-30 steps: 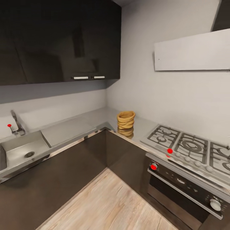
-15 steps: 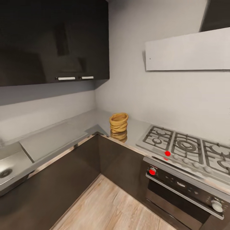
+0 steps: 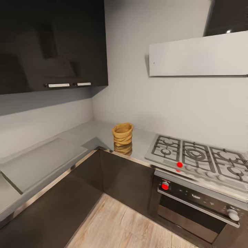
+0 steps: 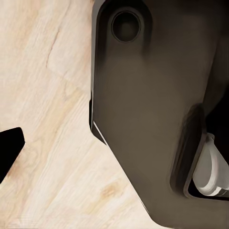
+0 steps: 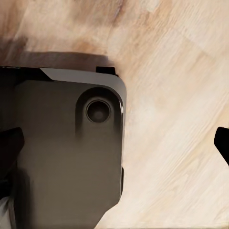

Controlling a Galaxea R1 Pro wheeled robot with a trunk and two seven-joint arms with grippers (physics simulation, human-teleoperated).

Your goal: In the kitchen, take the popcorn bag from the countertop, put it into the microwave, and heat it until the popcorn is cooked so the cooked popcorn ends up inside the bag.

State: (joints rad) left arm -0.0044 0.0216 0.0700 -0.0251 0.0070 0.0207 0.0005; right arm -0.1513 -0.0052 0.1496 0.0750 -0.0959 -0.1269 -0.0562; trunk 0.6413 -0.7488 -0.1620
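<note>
Looking down from the head camera, the popcorn bag (image 3: 122,133) is the obvious anchor, so everything below is placed off that. It's a small tan-mustard sack with a thick rolled rim and wrinkly ringed sides, standing upright on the grey countertop (image 3: 86,136) right at the inside corner of the L-shaped run, with its own reflection showing in the glossy top just under it. Off to the bag's right, close but not touching, sits the steel gas hob (image 3: 199,156) with its grey grates, and below that the built-in oven (image 3: 196,206) with a white knob and a couple of red dots on the front. Up and to the right of the bag hangs the white slanted hood (image 3: 198,55) on the grey wall. Up and left of the bag are the dark glossy upper cabinets (image 3: 51,44) with two pale handles. Below the bag, dark cabinet fronts (image 3: 124,182) drop to a light wood floor (image 3: 120,227). Both wrist cameras point at that same wood floor (image 4: 43,95) with a dark chunk of the robot's base (image 4: 148,119) over it; the right wrist view gets a similar dark base panel (image 5: 67,152). Only a black fingertip corner (image 4: 9,145) pokes into the left wrist view and one at each side edge of the right, so the right gripper is spread wide, but I can't tell whether the left one is spread or pressed together.
</note>
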